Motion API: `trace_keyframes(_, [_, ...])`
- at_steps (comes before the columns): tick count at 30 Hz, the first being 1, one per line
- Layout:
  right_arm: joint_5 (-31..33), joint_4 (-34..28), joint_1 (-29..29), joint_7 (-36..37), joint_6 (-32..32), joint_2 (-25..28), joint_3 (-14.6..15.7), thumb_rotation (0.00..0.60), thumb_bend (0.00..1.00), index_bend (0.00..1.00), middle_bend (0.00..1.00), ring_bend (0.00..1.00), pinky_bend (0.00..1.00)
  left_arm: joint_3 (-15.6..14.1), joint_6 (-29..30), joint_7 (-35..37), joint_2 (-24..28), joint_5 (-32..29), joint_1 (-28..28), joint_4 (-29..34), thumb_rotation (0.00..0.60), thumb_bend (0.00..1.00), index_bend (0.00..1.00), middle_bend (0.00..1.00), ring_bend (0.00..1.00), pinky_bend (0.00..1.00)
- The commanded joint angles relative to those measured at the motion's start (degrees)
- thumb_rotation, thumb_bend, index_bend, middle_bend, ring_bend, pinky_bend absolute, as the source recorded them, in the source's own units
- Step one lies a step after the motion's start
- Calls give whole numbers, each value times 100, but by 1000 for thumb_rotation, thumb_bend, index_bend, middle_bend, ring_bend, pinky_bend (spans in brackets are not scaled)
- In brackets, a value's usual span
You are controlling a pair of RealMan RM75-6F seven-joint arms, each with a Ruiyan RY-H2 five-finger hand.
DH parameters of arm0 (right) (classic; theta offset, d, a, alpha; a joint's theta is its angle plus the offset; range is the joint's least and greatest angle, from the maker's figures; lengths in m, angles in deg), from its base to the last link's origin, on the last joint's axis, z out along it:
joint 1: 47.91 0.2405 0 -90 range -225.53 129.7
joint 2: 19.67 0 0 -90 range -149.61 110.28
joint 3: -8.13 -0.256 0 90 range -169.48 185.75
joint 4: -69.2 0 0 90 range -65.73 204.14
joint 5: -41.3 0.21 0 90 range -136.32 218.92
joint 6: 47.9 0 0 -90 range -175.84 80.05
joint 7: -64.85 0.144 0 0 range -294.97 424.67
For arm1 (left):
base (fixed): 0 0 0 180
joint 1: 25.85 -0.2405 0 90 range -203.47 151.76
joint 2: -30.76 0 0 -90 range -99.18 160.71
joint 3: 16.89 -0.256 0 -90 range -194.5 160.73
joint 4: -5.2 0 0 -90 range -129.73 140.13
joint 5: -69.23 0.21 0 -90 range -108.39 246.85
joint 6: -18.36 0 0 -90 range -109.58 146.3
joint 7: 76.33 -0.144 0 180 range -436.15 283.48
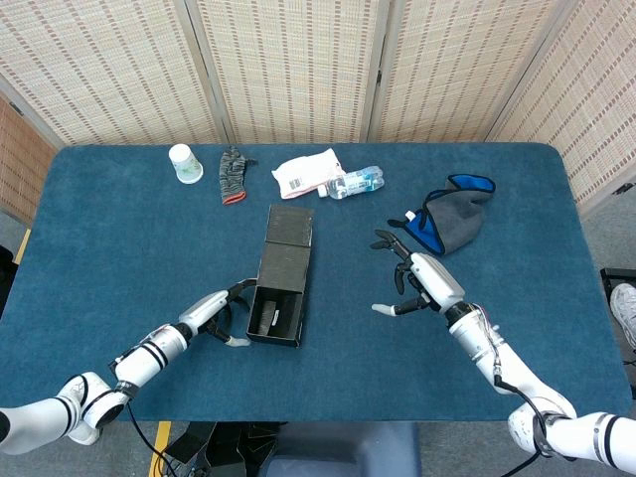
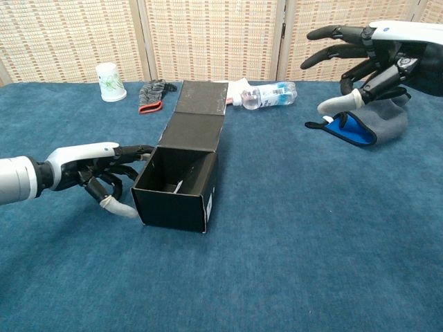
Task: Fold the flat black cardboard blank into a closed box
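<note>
A half-formed black cardboard box (image 1: 278, 288) sits near the middle of the blue table (image 1: 119, 229), its near end standing as an open-topped compartment and its long lid flap (image 2: 201, 111) lying flat toward the far edge. The left hand (image 2: 97, 173) reaches in at table level, fingers spread and fingertips touching the box's left wall, grasping nothing. The right hand (image 2: 360, 59) hovers well apart to the right, fingers splayed and empty, on the near side of a blue-and-grey cloth pouch (image 1: 452, 224). A paper cup (image 1: 185, 163), a dark glove (image 1: 233, 174), a white packet (image 1: 306, 172) and a plastic bottle (image 1: 358, 183) line the table's far side.
</note>
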Motion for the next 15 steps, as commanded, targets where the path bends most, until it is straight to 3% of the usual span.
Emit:
trace_keyframes(1, [1,20,-16,14,-8,-6,20,600,30,0,171,693,1000,-60,-32,173,-81,98,72,-97,600,76,0,0,311,609])
trace_keyframes(15, [-25,181,-79,133,-62,-63,83,600,29,0,176,693,1000,-41,1,766,-402,57,162,-426,600,76,1,0,347,609])
